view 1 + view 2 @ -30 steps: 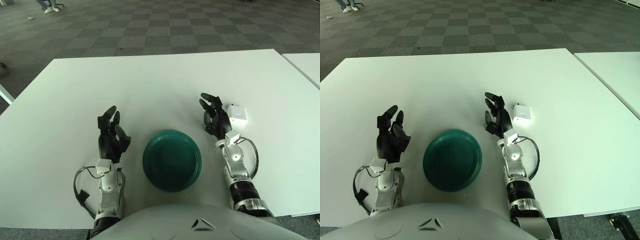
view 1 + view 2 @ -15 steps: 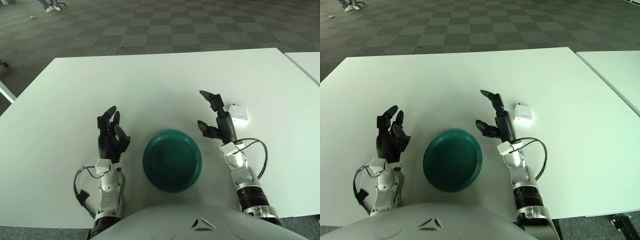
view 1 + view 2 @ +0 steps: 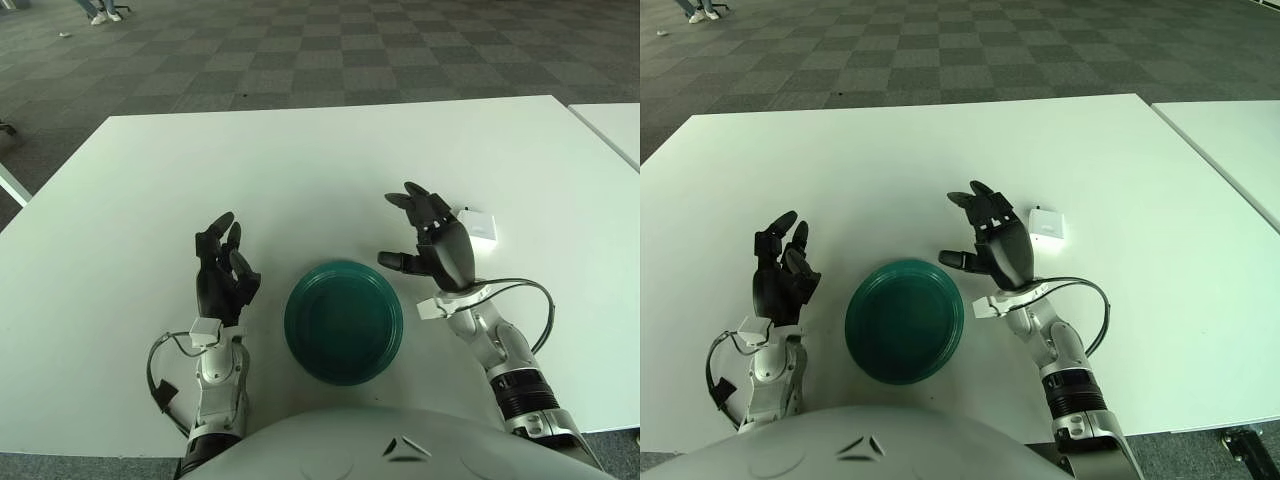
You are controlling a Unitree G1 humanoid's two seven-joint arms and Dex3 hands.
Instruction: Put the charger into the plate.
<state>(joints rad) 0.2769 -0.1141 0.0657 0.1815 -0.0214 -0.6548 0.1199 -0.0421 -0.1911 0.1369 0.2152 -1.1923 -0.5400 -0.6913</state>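
A small white charger (image 3: 1047, 224) lies on the white table (image 3: 300, 170), to the right of a dark green plate (image 3: 343, 320). My right hand (image 3: 428, 243) is raised between plate and charger, just left of the charger, its fingers spread and holding nothing. The hand's back partly covers the charger's near left corner in the left eye view. My left hand (image 3: 222, 268) shows to the left of the plate with relaxed fingers, holding nothing.
A second white table (image 3: 612, 125) stands off to the right across a narrow gap. Beyond the table's far edge lies checkered carpet (image 3: 300, 50). A loose cable (image 3: 1090, 305) loops beside my right wrist.
My right hand has turned and lifted, with its fingers closing slightly and its wrist swinging to the right, staying close to the charger. The left hand, plate and charger have not moved.
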